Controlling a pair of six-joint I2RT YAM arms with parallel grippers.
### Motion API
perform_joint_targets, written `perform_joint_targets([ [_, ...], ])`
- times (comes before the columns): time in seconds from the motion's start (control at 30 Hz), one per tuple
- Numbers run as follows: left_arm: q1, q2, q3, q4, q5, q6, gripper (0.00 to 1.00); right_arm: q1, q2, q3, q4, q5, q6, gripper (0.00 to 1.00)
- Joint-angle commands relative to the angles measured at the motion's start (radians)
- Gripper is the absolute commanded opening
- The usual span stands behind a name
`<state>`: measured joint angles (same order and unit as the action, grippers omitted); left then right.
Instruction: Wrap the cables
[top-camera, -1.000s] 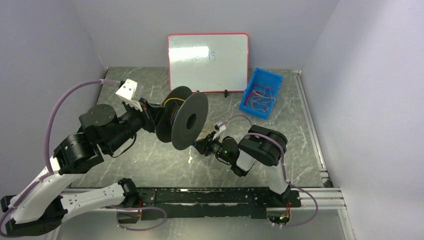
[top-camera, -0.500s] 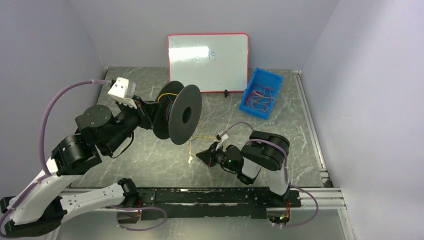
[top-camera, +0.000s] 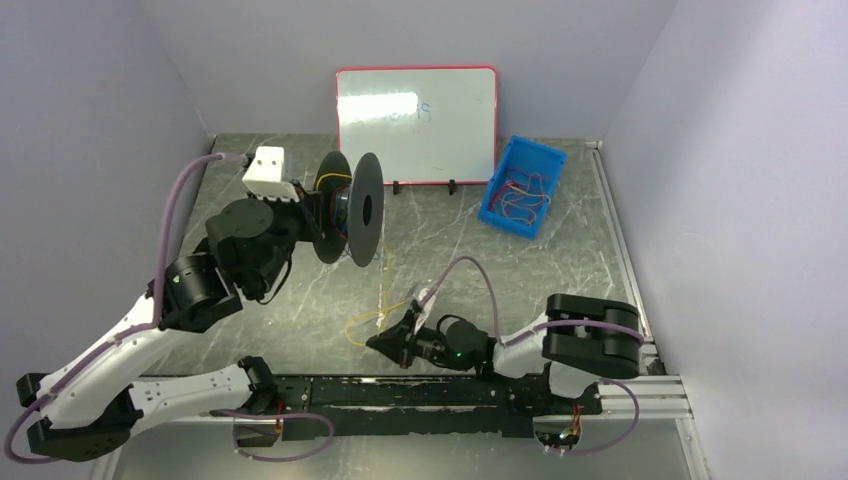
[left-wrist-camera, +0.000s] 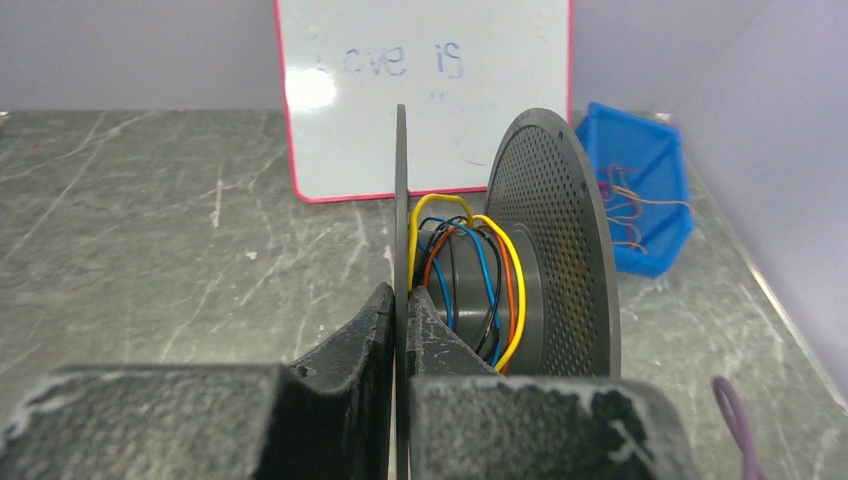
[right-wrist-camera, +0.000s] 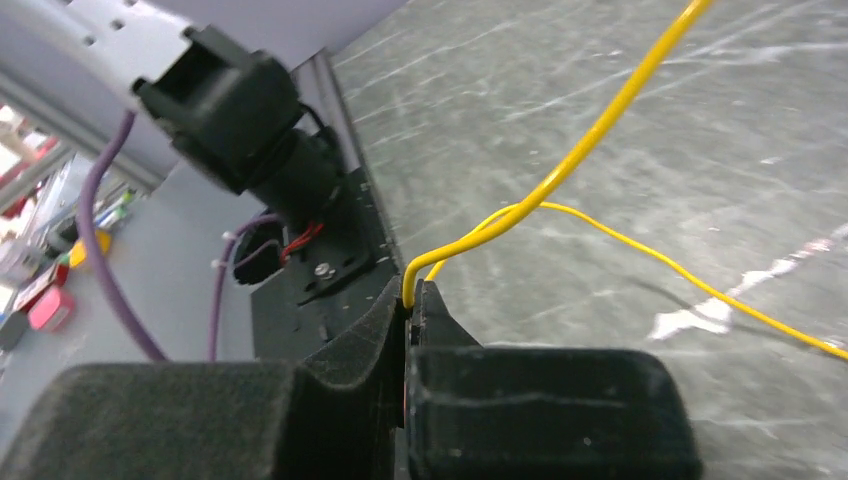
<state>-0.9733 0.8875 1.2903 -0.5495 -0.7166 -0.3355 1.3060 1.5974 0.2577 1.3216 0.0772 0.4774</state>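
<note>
My left gripper (left-wrist-camera: 402, 300) is shut on the thin near flange of a black spool (top-camera: 352, 208) and holds it upright above the table. Yellow, orange, blue and black cables (left-wrist-camera: 478, 275) are wound round its hub, in front of the perforated far flange (left-wrist-camera: 560, 230). A loose yellow cable (top-camera: 383, 300) hangs from the spool down to the table. My right gripper (right-wrist-camera: 410, 292) is shut on this yellow cable (right-wrist-camera: 580, 150), low near the front rail (top-camera: 400, 385); the top view shows it there too (top-camera: 385, 343).
A whiteboard (top-camera: 416, 122) with a red frame leans on the back wall. A blue bin (top-camera: 522, 184) holding more thin cables sits at the back right. A small white mark (right-wrist-camera: 700, 315) lies on the table by the yellow cable.
The left arm has swung the spool back and left and turned it more edge-on. The right gripper has moved forward and left towards the front rail, drawing the yellow cable out.
</note>
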Motion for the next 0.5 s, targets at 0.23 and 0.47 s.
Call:
perform_joint_targets([
  [0.23, -0.006, 0.047, -0.017, 0.181, -0.204, 0.024, 0.07, 0.226, -0.113, 0.154, -0.504, 0.116, -0.108, 0.00],
  [0.47, 0.000, 0.096, -0.016, 0.214, -0.229, 0.073, 0.07, 0.268, -0.122, 0.210, -0.603, 0.140, -0.115, 0.00],
])
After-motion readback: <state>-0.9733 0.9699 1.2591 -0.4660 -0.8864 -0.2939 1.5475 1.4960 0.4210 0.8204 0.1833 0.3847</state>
